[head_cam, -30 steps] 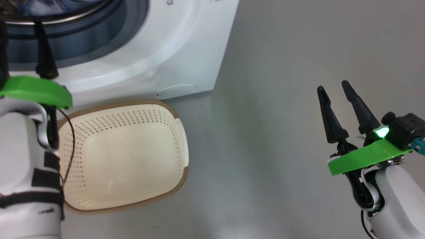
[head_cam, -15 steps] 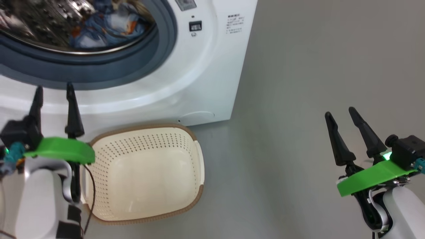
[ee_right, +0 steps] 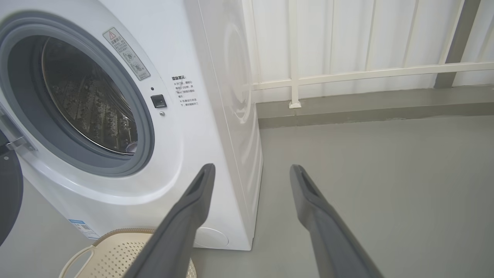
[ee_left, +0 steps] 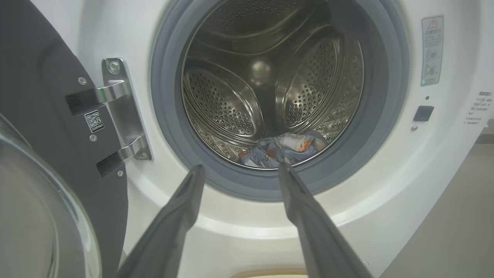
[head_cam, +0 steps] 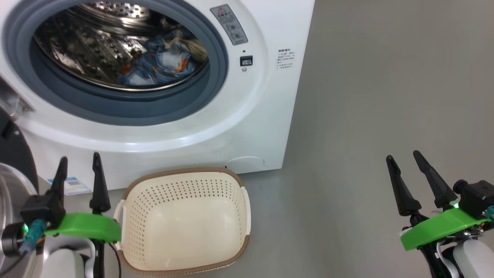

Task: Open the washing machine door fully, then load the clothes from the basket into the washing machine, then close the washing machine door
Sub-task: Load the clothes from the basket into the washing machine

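Observation:
The white washing machine stands open. Inside its steel drum lie the light blue clothes, also seen in the left wrist view as clothes. The black door is swung out to the left on its steel hinge, and an edge of the door shows at the head view's left. The cream basket sits on the floor below the opening, with nothing in it. My left gripper hangs open just left of the basket. My right gripper is open over bare floor far to the right.
Grey floor stretches to the right of the machine. In the right wrist view a white railing and pale wall close off the back. A blue label sits low on the machine's front.
The head camera has tilted up, so the drum opening and clothes come into view. My left gripper has drawn back from the machine. Both grippers stay open.

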